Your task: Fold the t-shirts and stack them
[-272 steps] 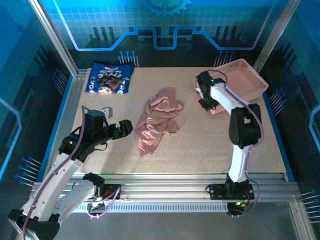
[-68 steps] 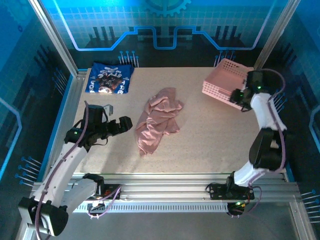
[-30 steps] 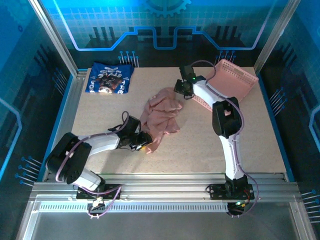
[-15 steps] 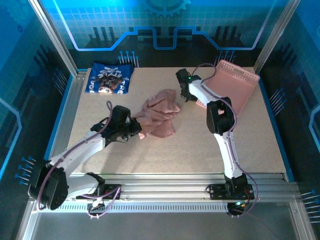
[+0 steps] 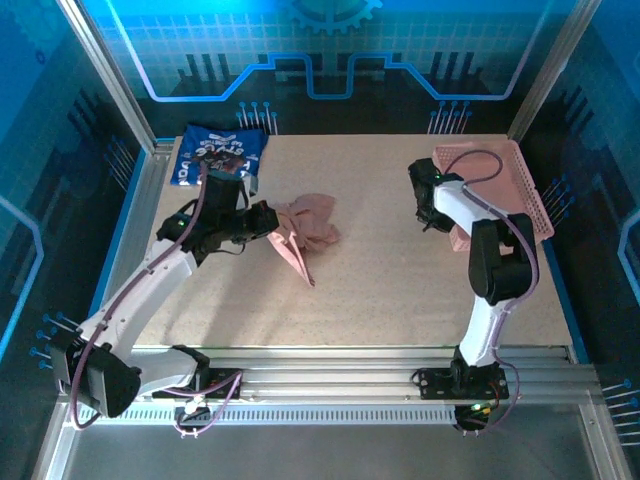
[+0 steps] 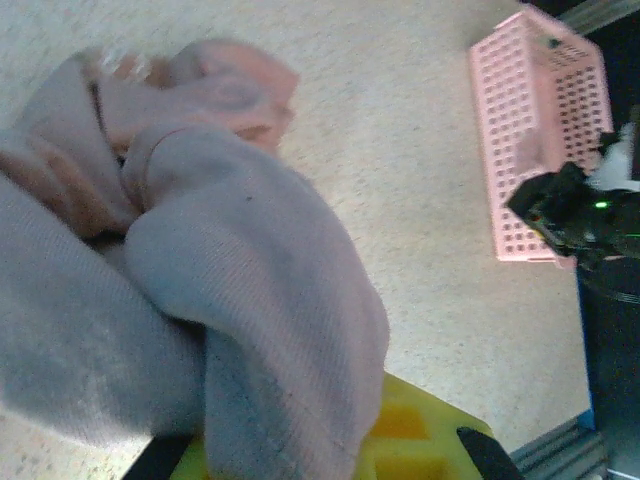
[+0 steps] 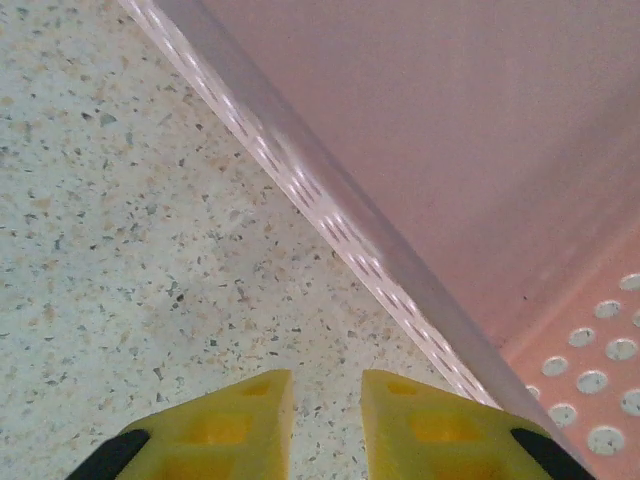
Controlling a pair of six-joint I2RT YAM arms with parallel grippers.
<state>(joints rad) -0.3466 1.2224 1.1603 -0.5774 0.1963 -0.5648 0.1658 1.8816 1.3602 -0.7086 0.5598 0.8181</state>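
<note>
Pink t-shirt sits left of centre on the table, scrunched into a clump, with one thin tail trailing toward the near edge. The left gripper is clamped on the clump's left side — its wrist camera has the pink t-shirt spilling over a yellow finger. It looks light, limp and hardly slippery. Held in a bunch like this it won't lie flat, so I'd say it wants taking by a hem or the shoulder corners and spreading out. Further back on the right, the right gripper hangs just beside the pink basket, jaws narrowly parted, nothing between them. Farthest off, the navy printed shirt lies flat in the far left corner, seemingly folded — a likely base for the stack.
</note>
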